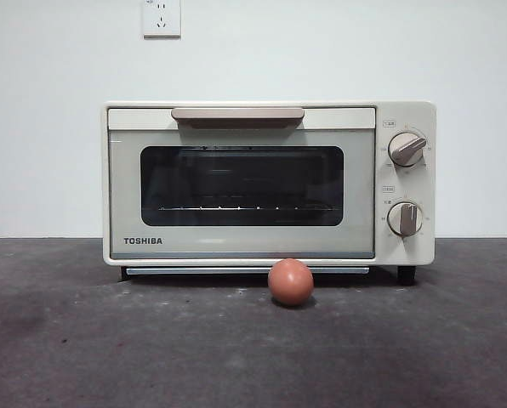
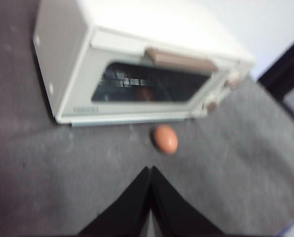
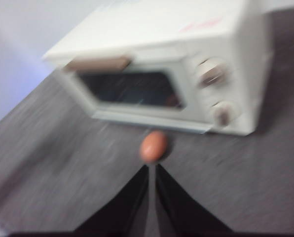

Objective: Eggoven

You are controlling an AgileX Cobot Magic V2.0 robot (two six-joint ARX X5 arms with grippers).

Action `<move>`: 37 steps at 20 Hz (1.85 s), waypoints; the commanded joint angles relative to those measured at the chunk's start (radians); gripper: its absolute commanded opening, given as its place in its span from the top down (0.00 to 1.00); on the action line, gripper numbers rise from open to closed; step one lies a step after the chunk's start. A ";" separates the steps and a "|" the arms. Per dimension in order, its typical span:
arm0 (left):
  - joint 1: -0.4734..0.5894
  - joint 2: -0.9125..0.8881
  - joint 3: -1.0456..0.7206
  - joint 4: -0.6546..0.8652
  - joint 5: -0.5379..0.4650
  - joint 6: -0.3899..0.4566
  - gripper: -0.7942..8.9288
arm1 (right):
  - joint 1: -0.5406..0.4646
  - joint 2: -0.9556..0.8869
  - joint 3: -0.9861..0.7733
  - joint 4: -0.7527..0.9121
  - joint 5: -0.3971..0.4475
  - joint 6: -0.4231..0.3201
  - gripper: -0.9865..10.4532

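Small smooth reddish-brown egg [image 1: 290, 282] on dark grey counter [image 1: 75, 340], just ahead of both closed end effectors, left [image 2: 151, 170] and right [image 3: 152, 168]; open room around. Beyond, cream boxy TOSHIBA toaster oven [image 1: 236, 246], door shut.

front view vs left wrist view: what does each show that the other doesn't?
Front only: the wall socket, the wire rack behind the glass, both knobs face-on. Left wrist only: the left claw, shut and empty short of the egg, plus the oven's top and side. Both: the egg on the table before the closed TOSHIBA toaster oven.
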State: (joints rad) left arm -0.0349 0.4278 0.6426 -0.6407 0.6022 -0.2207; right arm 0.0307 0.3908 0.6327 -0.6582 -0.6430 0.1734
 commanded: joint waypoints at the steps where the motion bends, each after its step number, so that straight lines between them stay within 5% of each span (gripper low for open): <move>1: 0.001 0.041 0.064 -0.075 0.010 0.134 0.91 | 0.027 0.040 0.044 -0.066 -0.050 -0.106 0.91; 11: -0.023 0.061 0.093 -0.131 0.031 0.157 0.91 | 0.151 0.078 0.069 -0.170 -0.063 -0.137 0.89; 16: -0.023 0.061 0.093 -0.131 0.034 0.157 0.91 | 0.157 0.079 0.069 -0.134 -0.060 -0.084 0.58; 28: -0.023 0.061 0.093 -0.130 0.034 0.157 0.91 | 0.211 0.216 0.069 0.048 -0.024 0.030 0.58; 37: -0.023 0.061 0.093 -0.129 0.034 0.157 0.91 | 0.436 0.469 0.069 0.265 0.261 0.102 0.58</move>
State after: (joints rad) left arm -0.0566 0.4858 0.7193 -0.7815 0.6312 -0.0761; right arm 0.4446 0.8410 0.6876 -0.4225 -0.4103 0.2470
